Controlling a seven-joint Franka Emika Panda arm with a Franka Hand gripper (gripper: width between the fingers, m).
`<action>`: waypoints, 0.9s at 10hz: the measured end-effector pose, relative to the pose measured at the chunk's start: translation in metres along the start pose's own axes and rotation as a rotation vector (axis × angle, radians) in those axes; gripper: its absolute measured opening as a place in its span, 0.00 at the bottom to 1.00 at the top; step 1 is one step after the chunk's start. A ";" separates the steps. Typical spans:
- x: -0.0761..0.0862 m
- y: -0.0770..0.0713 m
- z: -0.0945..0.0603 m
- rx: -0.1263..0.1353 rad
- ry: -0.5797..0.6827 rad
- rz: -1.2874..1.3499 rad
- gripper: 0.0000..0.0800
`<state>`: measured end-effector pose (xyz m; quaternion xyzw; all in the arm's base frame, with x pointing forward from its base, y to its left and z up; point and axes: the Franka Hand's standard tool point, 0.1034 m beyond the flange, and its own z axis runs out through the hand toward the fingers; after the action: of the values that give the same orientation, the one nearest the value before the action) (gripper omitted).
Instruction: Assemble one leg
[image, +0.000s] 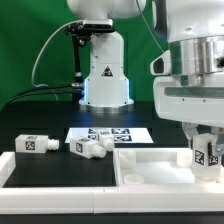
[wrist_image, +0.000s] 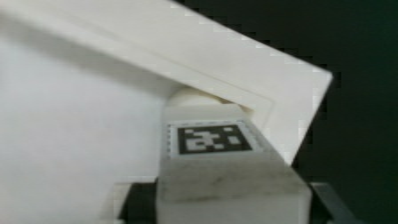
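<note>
My gripper is shut on a white leg with a black-and-white tag, held upright over the right corner of the large white panel. In the wrist view the leg fills the space between my dark fingers, with my gripper around it. The leg's far end sits right at the inner corner of the panel's raised rim. I cannot tell whether it touches. Three more legs lie on the table at the exterior view's left: one alone and two lying together.
The marker board lies flat behind the panel. The robot base stands at the back centre with cables to its left. A white rail runs along the table's front left.
</note>
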<state>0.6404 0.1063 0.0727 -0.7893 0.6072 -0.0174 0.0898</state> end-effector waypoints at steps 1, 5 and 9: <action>0.002 0.000 0.000 0.008 -0.018 0.048 0.36; 0.001 0.000 0.000 0.007 -0.020 0.025 0.65; -0.005 0.003 -0.001 -0.017 -0.013 -0.586 0.81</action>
<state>0.6366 0.1102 0.0734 -0.9319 0.3528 -0.0323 0.0781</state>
